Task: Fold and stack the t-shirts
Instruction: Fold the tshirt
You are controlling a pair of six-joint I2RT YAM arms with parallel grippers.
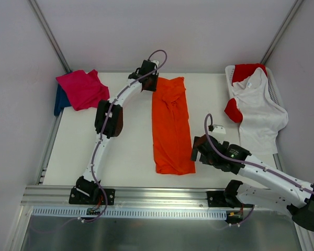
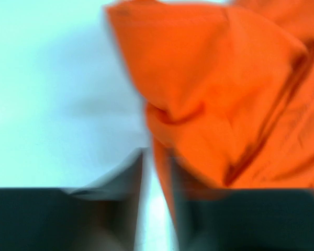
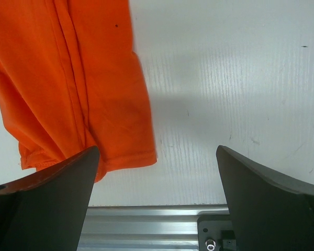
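An orange t-shirt [image 1: 171, 125] lies folded into a long strip down the middle of the table. My left gripper [image 1: 149, 82] is at its far left corner. In the blurred left wrist view the left gripper [image 2: 157, 157] is slightly open, with an edge of bunched orange cloth [image 2: 225, 94] running in along one finger. My right gripper [image 1: 199, 151] hovers just right of the strip's near end. It stands wide open [image 3: 157, 157] with the orange hem corner and bare table between its fingers.
A magenta-pink t-shirt [image 1: 83, 89] lies on a dark blue one [image 1: 60, 100] at the far left corner. A white basket [image 1: 275, 86] at the far right holds a white t-shirt [image 1: 259, 112] and red cloth [image 1: 248, 70], both spilling over its rim. A metal rail [image 1: 146, 196] lines the near edge.
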